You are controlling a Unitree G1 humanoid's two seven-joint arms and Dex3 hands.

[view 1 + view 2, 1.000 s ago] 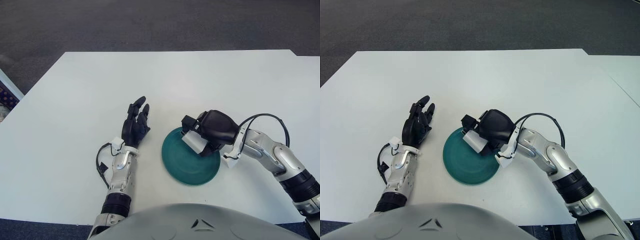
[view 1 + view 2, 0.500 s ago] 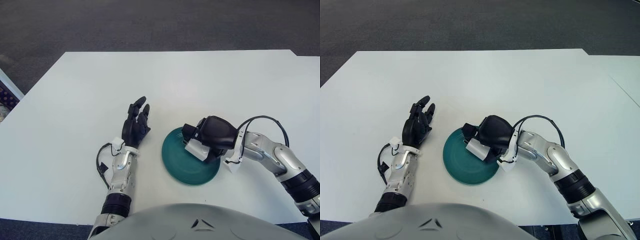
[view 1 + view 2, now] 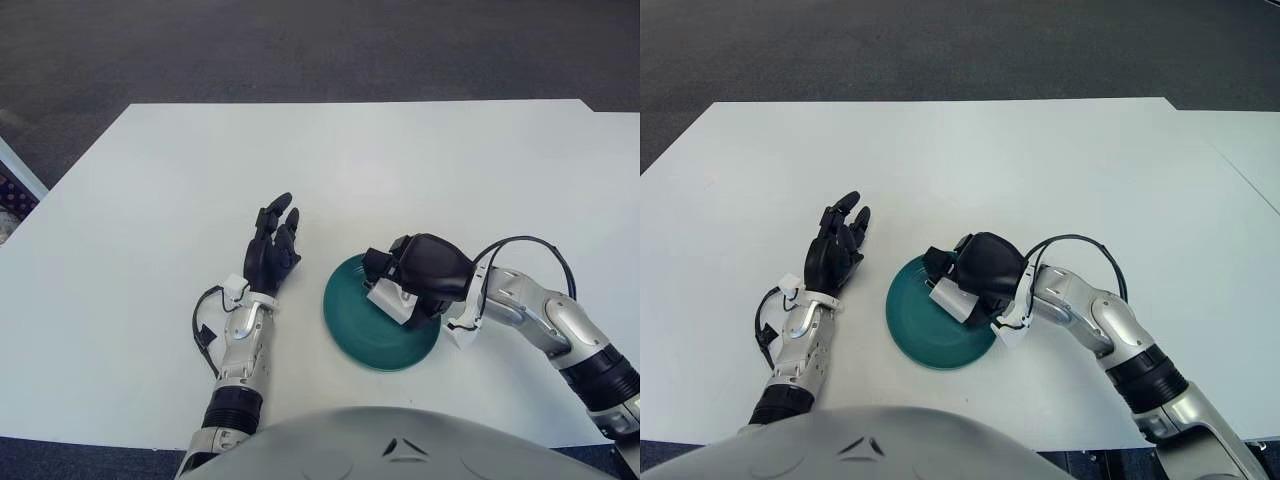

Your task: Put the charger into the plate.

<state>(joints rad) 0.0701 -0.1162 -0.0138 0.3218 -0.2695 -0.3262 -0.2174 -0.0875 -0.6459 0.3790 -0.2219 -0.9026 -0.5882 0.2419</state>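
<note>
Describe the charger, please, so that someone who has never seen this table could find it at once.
Start at the white table and find the round teal plate near its front edge, right of the idle left hand. Over the plate's right half, the black right hand grips a small white block: the charger. It is the only white thing over the teal plate.

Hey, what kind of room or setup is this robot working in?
Probably a lab or office test bench, not a home. A plain white table stands on dark grey carpet, bearing only a teal plate. The right hand holds a white charger over the plate; the left hand shows beside it.
</note>
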